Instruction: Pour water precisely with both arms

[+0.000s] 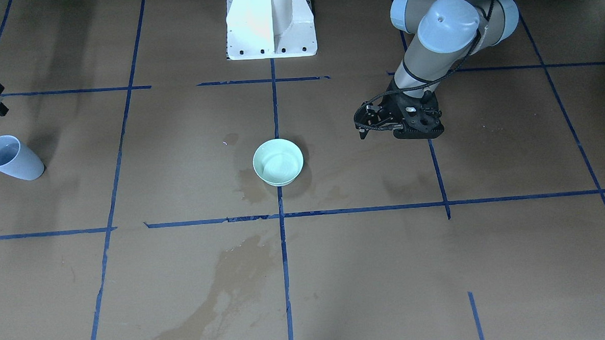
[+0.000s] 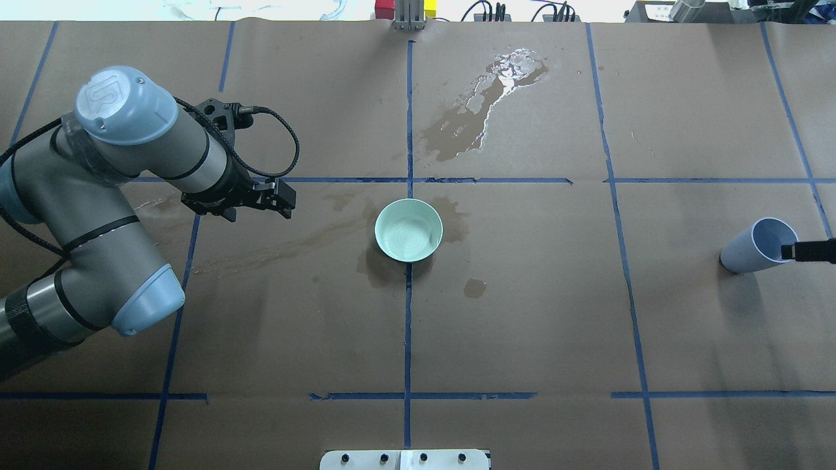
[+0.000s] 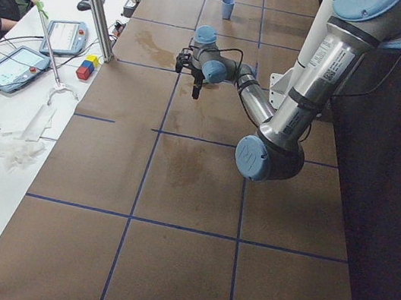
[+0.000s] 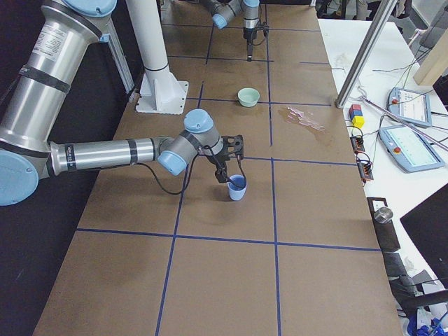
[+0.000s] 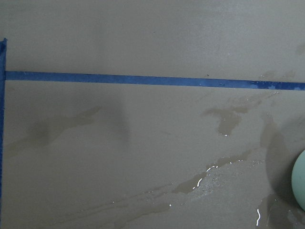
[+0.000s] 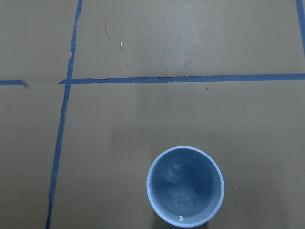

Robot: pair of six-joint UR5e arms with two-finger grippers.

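Both empty — left tool point(image 1: 366, 129), right tool point(image 2: 790, 251) — spread wide.

My left arm point(image 2: 98, 215) is bent sharply at the elbow, with the forearm reaching forward. Its wrist turns my left gripper point(image 1: 363, 131) to point downward, hanging in the air. My right arm point(image 4: 105, 150) stretches out low and nearly level, with my right gripper point(image 4: 228, 173) angled down. Both grippers' jaws stand wide open.
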